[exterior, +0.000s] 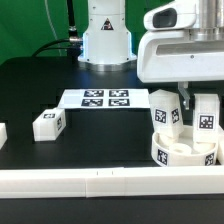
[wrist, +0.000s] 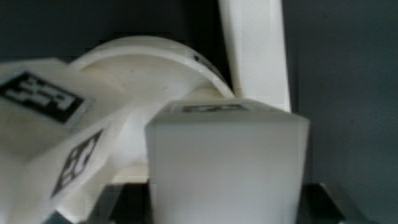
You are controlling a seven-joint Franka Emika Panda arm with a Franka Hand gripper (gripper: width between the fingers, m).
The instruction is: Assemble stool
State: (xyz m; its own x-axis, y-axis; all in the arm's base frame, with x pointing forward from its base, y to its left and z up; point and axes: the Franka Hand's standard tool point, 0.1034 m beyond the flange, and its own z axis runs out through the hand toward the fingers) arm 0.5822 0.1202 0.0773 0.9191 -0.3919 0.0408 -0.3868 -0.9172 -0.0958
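Thick white seat [exterior: 185, 152] (round, tagged); leg [wrist: 222, 160] gripped

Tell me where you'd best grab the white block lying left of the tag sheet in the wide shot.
Probably from straight above, pinching the loose leg across its long side faces, near the middle. It lies flat on the table with bare space along both sides, which leaves room to close in.

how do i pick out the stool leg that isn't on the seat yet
Find the marker board in the middle of the black table; off its near corner, toward the exterior view's left, lies a stubby white tagged leg. Unlike the two legs standing at the round seat on the exterior view's right, it sits apart, touching nothing.
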